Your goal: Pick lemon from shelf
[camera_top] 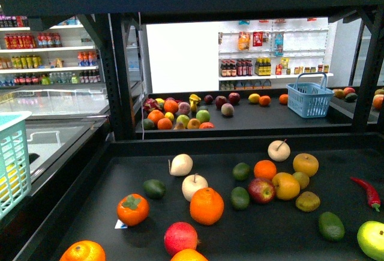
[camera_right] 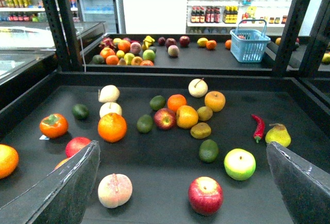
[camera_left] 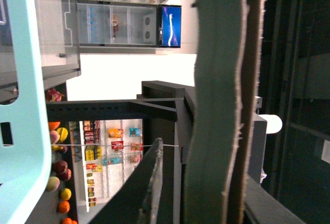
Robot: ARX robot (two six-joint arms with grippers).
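The bright yellow pointed lemon [camera_right: 278,135] lies near the black metal shelf's [camera_right: 154,78] right edge, just beyond the wide-open, empty right gripper [camera_right: 183,152].

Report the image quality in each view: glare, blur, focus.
Front view: bright white panel behind is blown out, tray fruit sharp. Left wrist view: near green edge soft, dark at one side. Right wrist view: evenly lit, sharp; right gripper jaws blurred at the corners.

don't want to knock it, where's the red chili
The red chili lies on the shelf, far right in the front view, with the yellow lemon close beside it.
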